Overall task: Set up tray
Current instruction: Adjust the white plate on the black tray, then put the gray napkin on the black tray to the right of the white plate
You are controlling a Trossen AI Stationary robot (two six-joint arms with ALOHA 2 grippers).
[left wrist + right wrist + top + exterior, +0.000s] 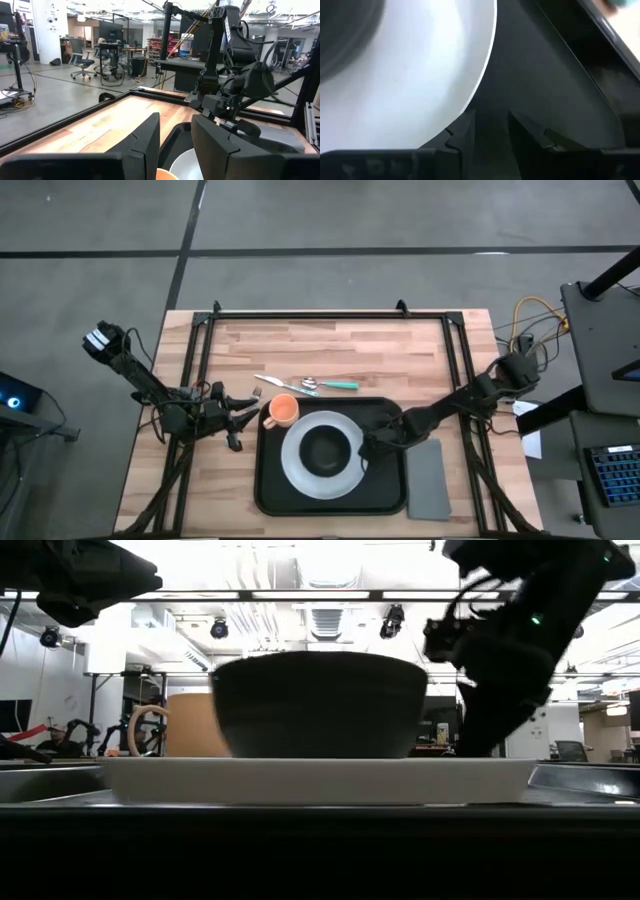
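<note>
Black tray sits lower-middle in the high view, and it's partly set already: white plate on it with a dark bowl in the middle, orange cup on the tray's upper-left corner. Looks like what's left is the cutlery, lying on the wood just above the tray, and the grey napkin just off its right edge. So I'd guess about halfway.

Right gripper is down on the tray right at the plate's right rim, fingers slightly parted with nothing between them, the plate edge just beside them. Left gripper hovers just left of the tray near the cup, fingers a bit apart, holding nothing.
</note>
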